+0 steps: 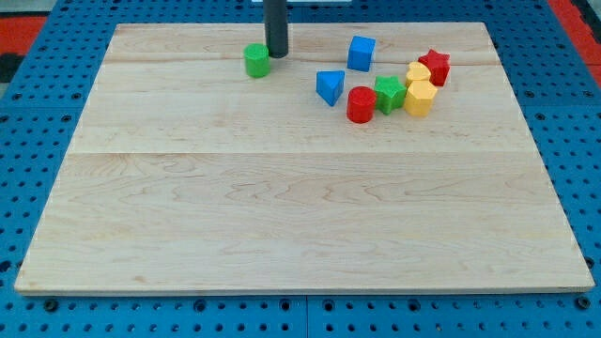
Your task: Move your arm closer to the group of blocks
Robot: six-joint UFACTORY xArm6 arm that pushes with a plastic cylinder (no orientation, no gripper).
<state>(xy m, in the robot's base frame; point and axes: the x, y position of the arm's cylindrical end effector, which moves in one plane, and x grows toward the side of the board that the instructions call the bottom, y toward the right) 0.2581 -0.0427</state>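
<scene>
My tip stands near the view's top, just right of a green cylinder and almost touching it. The group of blocks lies to the right of my tip: a blue cube, a blue triangular block, a red cylinder, a green star-shaped block, a yellow block, a second yellow block behind it and a red star-shaped block. The blue triangular block is the nearest of the group to my tip.
The blocks sit on a pale wooden board. Around the board is a blue perforated table.
</scene>
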